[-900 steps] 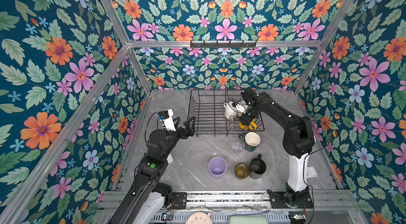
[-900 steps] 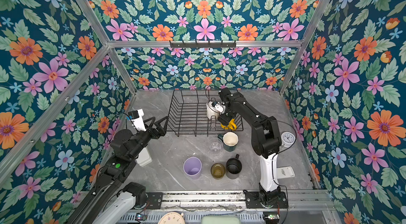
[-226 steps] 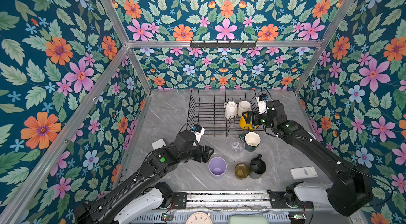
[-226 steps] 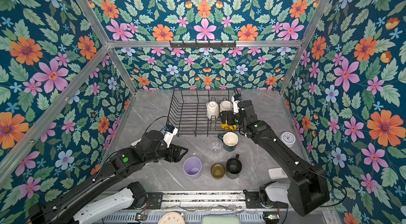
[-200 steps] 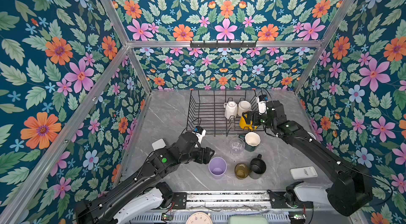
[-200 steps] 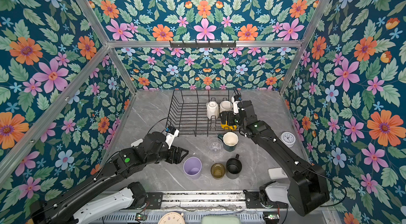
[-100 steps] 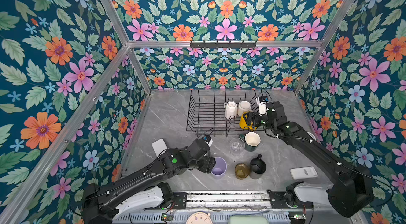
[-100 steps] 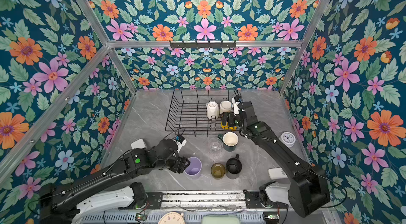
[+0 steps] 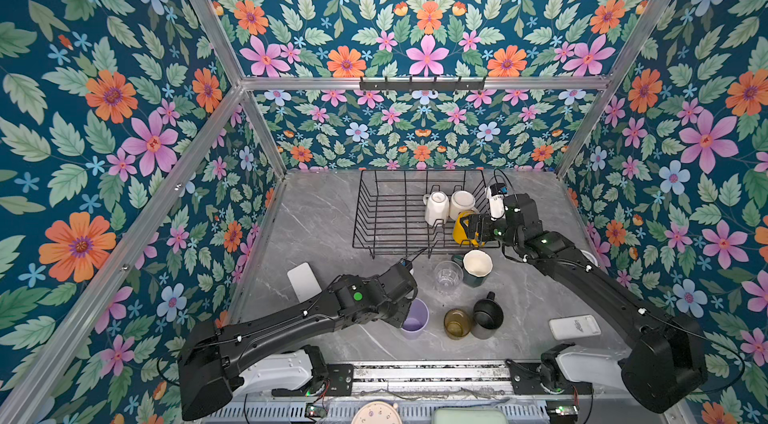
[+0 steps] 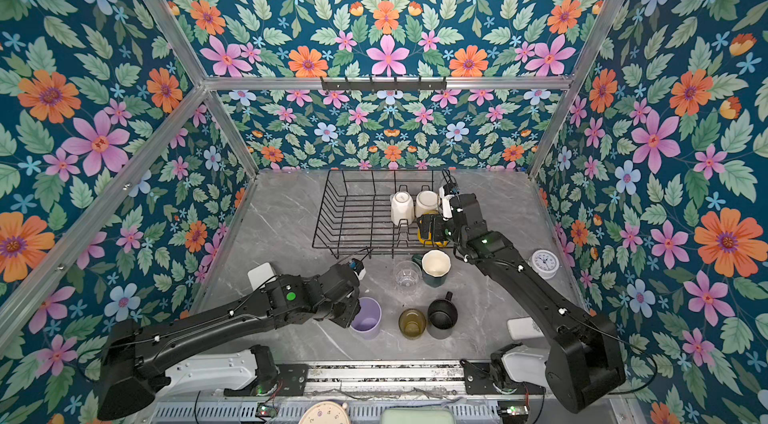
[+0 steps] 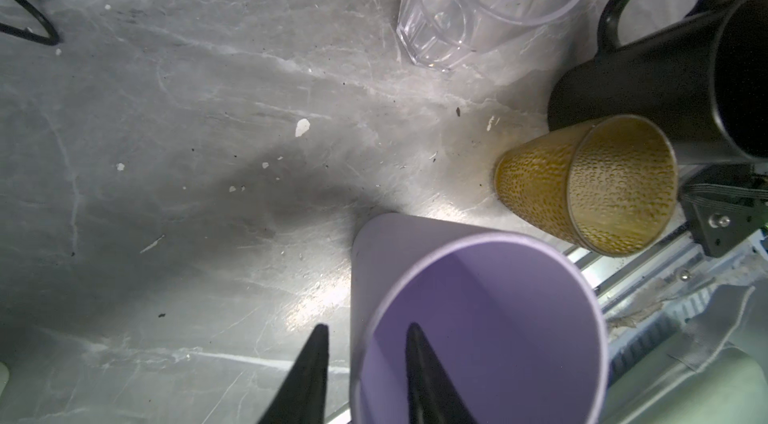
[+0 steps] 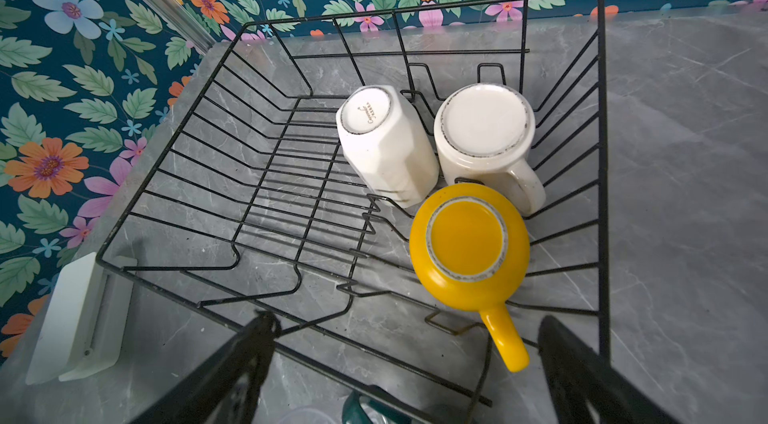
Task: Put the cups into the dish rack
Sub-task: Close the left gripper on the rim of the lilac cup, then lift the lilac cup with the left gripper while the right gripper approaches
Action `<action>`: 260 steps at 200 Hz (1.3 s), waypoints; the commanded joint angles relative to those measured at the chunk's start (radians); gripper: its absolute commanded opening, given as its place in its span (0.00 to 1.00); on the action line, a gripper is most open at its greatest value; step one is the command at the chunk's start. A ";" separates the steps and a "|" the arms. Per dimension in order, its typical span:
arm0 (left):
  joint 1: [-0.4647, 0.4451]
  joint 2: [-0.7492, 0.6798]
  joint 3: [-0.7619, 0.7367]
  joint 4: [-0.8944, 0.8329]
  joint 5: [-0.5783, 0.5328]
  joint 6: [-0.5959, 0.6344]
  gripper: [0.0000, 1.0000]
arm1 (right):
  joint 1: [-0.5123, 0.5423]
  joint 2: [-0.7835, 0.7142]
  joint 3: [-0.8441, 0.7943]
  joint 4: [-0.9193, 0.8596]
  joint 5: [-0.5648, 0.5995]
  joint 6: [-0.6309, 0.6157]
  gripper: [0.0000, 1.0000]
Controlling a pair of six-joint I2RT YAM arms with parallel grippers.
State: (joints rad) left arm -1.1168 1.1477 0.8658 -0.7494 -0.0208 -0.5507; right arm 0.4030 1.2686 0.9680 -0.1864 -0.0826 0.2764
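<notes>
A second ago the left end effector (image 11: 365, 328) hung left of the tumbler (image 9: 414, 317), apart from it. Now it is at the rim, jaws narrow, one finger inside the wall and one outside. Whether they press the wall I cannot tell. The tumbler has not moved. The right end effector (image 12: 405, 321) has kept its place over the last second, jaws wide and holding nothing, above the rack's (image 9: 376, 214) near right corner, over the yellow mug's (image 12: 467, 247) handle. A few seconds back it was down in the rack at that mug.

The script mug (image 12: 386, 143) has a script word on its base, too small to read surely. The white device (image 9: 574, 326) near right has a dark mark, unreadable. The clock (image 10: 545, 263) shows a dial.

The rack stands at the far middle of the grey marbled counter (image 9: 324, 214). At its right end are three upturned mugs: script, white (image 12: 484, 131) and yellow. Just near of it stand the clear glass (image 9: 448, 276) and green mug (image 9: 476, 268). Nearer, left to right, come the tumbler, amber glass (image 9: 456, 323) and black mug (image 9: 486, 316).

Teal floral paper covers the walls, framed in aluminium, with a hook rail (image 9: 422, 84) on the far wall.
</notes>
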 commanded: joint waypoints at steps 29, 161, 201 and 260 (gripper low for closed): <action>-0.001 -0.009 0.010 -0.019 -0.025 0.006 0.14 | 0.002 0.001 -0.010 0.025 0.007 -0.005 0.98; 0.000 -0.291 0.027 0.047 -0.256 0.013 0.00 | 0.001 0.001 0.013 0.064 -0.100 0.021 0.99; 0.000 -0.463 -0.064 0.332 -0.326 0.076 0.00 | 0.002 -0.016 0.017 0.112 -0.235 0.012 0.99; 0.023 -0.497 -0.129 0.462 -0.322 0.092 0.00 | -0.027 -0.042 -0.063 0.338 -0.521 0.072 0.99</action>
State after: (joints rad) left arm -1.1069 0.6556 0.7528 -0.4114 -0.3462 -0.4831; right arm 0.3813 1.2327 0.9318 0.0010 -0.4538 0.3000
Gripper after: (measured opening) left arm 0.072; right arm 0.988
